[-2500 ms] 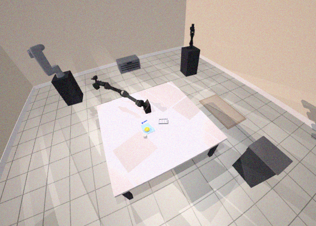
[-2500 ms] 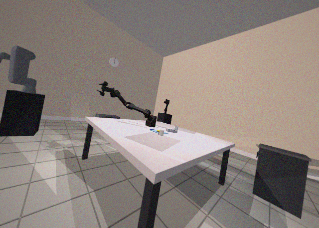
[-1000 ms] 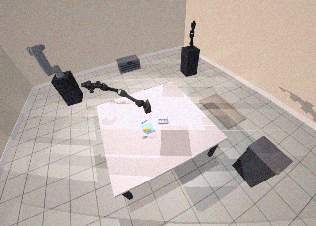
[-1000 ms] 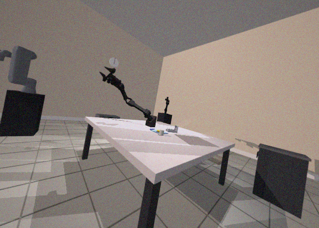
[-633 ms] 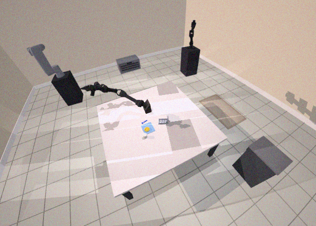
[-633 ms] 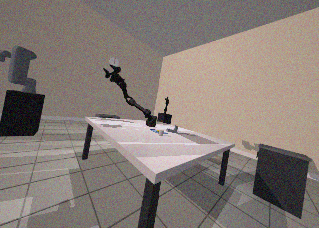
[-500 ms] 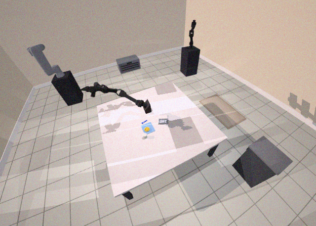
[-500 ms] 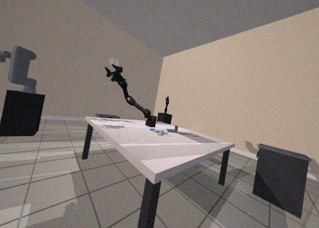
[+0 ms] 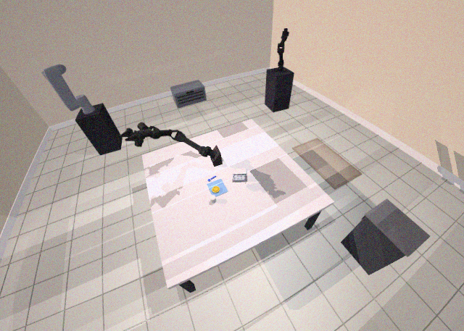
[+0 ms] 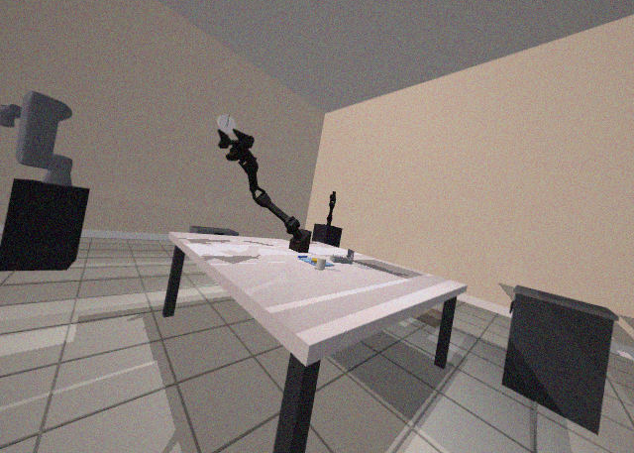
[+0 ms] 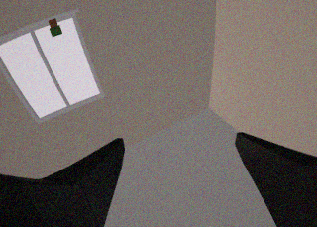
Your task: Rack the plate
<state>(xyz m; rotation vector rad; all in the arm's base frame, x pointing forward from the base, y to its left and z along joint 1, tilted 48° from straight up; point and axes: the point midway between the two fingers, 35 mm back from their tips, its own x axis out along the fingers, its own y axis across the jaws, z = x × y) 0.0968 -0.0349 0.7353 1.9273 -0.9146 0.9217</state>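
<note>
My gripper [image 9: 128, 135] [image 10: 228, 132] [image 11: 181, 142] is open and empty, raised high and far left of the small objects, fingers pointing up and away from the table. A small round yellow thing [image 9: 215, 189] [image 10: 314, 260], perhaps the plate, lies flat on a blue cloth. The small grey dish rack [image 9: 239, 177] [image 10: 340, 259] stands to its right. A thin pale upright piece rises at the rack's right end; whether it is a plate or part of the rack I cannot tell. The slots are too small to make out.
A small white cup [image 9: 213, 200] [image 10: 320, 264] stands in front of the cloth [image 9: 223, 187]. A small blue object [image 9: 212, 178] lies behind it. The round wall clock [image 10: 225, 122] is behind my fingers. A grey arm [image 9: 61, 90] stands on a black pedestal [image 9: 100, 132] at left.
</note>
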